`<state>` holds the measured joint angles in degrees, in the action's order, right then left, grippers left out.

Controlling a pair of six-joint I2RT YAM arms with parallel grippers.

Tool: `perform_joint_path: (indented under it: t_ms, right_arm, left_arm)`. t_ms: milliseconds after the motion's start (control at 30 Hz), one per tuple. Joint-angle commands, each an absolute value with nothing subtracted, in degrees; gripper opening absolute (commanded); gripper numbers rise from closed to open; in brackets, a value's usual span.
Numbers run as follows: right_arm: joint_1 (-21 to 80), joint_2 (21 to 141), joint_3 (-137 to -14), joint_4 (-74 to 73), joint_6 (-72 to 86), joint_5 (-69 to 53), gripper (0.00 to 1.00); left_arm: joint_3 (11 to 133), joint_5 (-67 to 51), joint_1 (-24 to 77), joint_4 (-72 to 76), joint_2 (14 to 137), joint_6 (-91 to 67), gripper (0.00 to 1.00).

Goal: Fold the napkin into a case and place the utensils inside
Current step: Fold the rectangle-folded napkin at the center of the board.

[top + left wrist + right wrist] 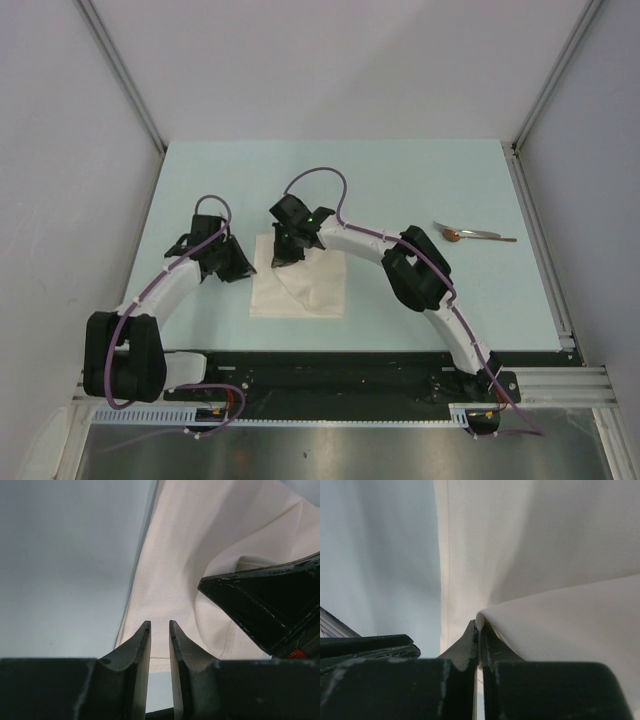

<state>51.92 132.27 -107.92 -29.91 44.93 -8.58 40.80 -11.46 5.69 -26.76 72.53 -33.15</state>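
Pale green tabletop [400, 180] holds the white napkin [310, 290] near its middle, the spoon [475, 235] well apart at far right, the left gripper [228, 258] beside the napkin's left edge, and the right gripper [288, 250] at its far-left corner. From the left wrist, the fingers [137, 645] stand slightly apart over that edge, gripping nothing. From the right wrist, the jaws are pinched together on a lifted napkin fold.

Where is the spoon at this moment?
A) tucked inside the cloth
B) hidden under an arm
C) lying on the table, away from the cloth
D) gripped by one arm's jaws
C: the spoon lies bare on the table, off to the right and well apart from the napkin.
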Motion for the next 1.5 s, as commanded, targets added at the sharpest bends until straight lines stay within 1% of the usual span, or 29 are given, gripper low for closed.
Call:
perform_joint_path:
  t_ms: [0, 67, 167, 200, 267, 300, 367, 400, 467, 500, 567, 600, 667, 700, 733, 800, 900, 1000, 1033, 1067, 1133, 1167, 1200, 1333, 1467]
  right_arm:
    - [51.8, 134.1, -112.1, -30.5, 43.9, -10.4, 0.0]
    - [51.8, 134.8, -113.1, -30.5, 43.9, -10.9, 0.01]
    - [51.8, 135.8, -115.3, -31.5, 43.8, -11.7, 0.07]
    - [51.8, 136.7, -116.0, -31.8, 43.5, -12.1, 0.13]
    - [51.8, 137.3, -117.8, -33.0, 42.6, -12.8, 0.19]
    - [51.7, 137.5, -118.4, -33.6, 42.2, -13.2, 0.26]
    - [51.6, 137.3, -119.3, -34.5, 40.9, -13.1, 0.34]
    - [51.4, 136.6, -119.7, -34.7, 40.3, -13.7, 0.42]
    - [51.1, 136.1, -121.1, -35.8, 39.6, -14.8, 0.47]
    - [50.9, 136.0, -122.9, -36.3, 39.1, -15.5, 0.55]
    - [50.4, 135.6, -124.8, -38.0, 38.5, -16.6, 0.61]
    - [50.2, 135.6, -127.0, -38.7, 38.2, -17.7, 0.63]
    - [49.4, 135.3, -129.4, -41.6, 37.0, -18.5, 0.64]
    - [49.2, 134.6, -130.3, -42.7, 36.5, -17.2, 0.64]
    - [49.0, 132.0, -129.9, -43.8, 35.3, -16.4, 0.64]
    - [48.3, 129.0, -128.3, -43.8, 34.0, -14.5, 0.65]
    - [47.1, 121.5, -122.0, -43.2, 31.8, -12.3, 0.68]
    - [46.1, 113.4, -108.9, -38.4, 29.3, -10.9, 0.75]
    - [45.8, 111.8, -105.6, -35.6, 28.8, -11.3, 0.76]
    - [45.2, 110.2, -98.5, -34.2, 28.8, -11.8, 0.76]
    - [44.0, 106.3, -91.4, -28.5, 29.4, -13.1, 0.76]
    - [43.7, 105.2, -86.0, -26.3, 29.4, -13.7, 0.76]
    - [43.5, 104.2, -83.6, -24.5, 29.7, -14.7, 0.76]
    - [44.5, 104.8, -78.8, -18.2, 30.1, -18.4, 0.72]
    - [45.3, 107.3, -77.8, -18.0, 30.8, -17.7, 0.68]
  left_arm:
    - [40.4, -11.0, 5.0, -26.7, 70.8, -33.6, 0.25]
    - [40.4, -11.1, 4.8, -26.6, 70.9, -33.6, 0.25]
    - [40.5, -11.4, 4.7, -26.6, 70.8, -33.2, 0.25]
    - [40.5, -11.5, 4.6, -26.7, 70.7, -33.2, 0.25]
    - [40.4, -11.8, 4.1, -26.8, 70.1, -33.0, 0.26]
    - [40.4, -11.9, 4.0, -26.7, 69.4, -33.0, 0.26]
    - [40.3, -11.6, 3.5, -26.8, 68.5, -32.9, 0.27]
    - [40.3, -11.4, 3.4, -26.6, 68.1, -32.9, 0.27]
    - [40.2, -11.4, 3.3, -26.5, 67.1, -33.2, 0.28]
    - [40.2, -11.6, 3.3, -26.3, 66.8, -33.3, 0.29]
    - [39.9, -13.0, 3.3, -25.6, 66.0, -33.6, 0.31]
    - [39.6, -13.5, 3.3, -25.1, 65.6, -33.6, 0.36]
    - [38.9, -14.8, 3.3, -24.1, 63.8, -33.6, 0.41]
    - [38.7, -15.5, 3.3, -23.6, 63.2, -33.5, 0.47]
    - [38.2, -18.4, 3.4, -21.2, 62.6, -32.7, 0.5]
    - [38.1, -20.0, 3.4, -21.1, 62.5, -32.1, 0.54]
    - [39.2, -23.4, 3.7, -20.7, 65.0, -30.5, 0.58]
    - [42.5, -23.4, 4.1, -22.7, 69.3, -28.5, 0.6]
    - [43.5, -23.9, 4.3, -23.2, 70.8, -27.3, 0.6]
    - [46.2, -24.1, 4.7, -24.1, 72.3, -26.8, 0.61]
    - [48.9, -23.2, 5.4, -26.3, 76.6, -25.9, 0.61]
    - [51.1, -22.4, 5.4, -26.7, 77.9, -26.0, 0.6]
    - [52.1, -20.4, 5.4, -27.7, 79.3, -26.4, 0.6]
    - [53.9, -20.3, 5.7, -26.1, 84.3, -29.7, 0.57]
    - [55.3, -18.0, 6.2, -26.5, 87.9, -31.8, 0.55]
